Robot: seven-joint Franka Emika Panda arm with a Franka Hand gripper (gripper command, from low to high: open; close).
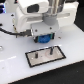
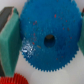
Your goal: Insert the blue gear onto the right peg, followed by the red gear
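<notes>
The blue gear fills the wrist view, a bright blue toothed disc with a dark centre hole. It sits between the two green finger pads of my gripper, which touch its rim on both sides. In the exterior view the gripper holds the blue gear a little above the table, behind the plate. The right peg stands upright on the plate, apart from the gear. A bit of the red gear shows at the wrist view's edge; the exterior view does not show it.
A shorter pin stands on the plate towards the exterior view's left. The white table surrounds the plate. The arm's white body fills the back of the exterior view.
</notes>
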